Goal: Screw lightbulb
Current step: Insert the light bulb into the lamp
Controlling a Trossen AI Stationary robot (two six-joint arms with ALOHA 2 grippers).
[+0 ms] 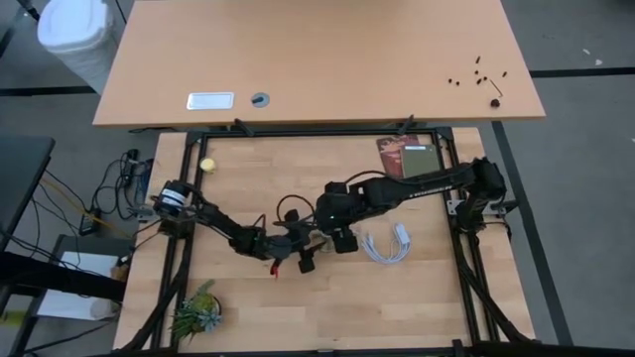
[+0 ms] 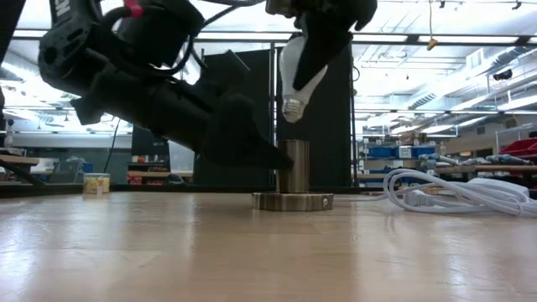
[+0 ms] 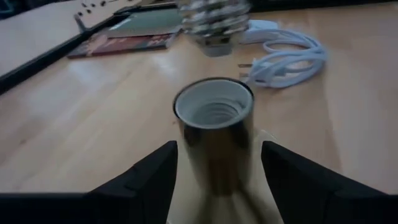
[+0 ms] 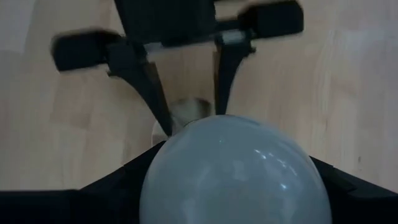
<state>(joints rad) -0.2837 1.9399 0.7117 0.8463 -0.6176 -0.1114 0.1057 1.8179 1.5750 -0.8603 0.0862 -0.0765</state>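
The right tool (image 2: 304, 63) was closed around the lightbulb (image 2: 295, 80), which hung tilted just above the socket (image 2: 293, 166), not yet inside. The left tool (image 3: 217, 180) was open at the socket on the counter (image 2: 168, 252). All the screwing remained.

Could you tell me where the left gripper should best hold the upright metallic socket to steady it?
Probably the shiny cylindrical socket wall, approached level from the side, as the left gripper does: its flat base sits on the table, and the white rounded lightbulb needs the open top.
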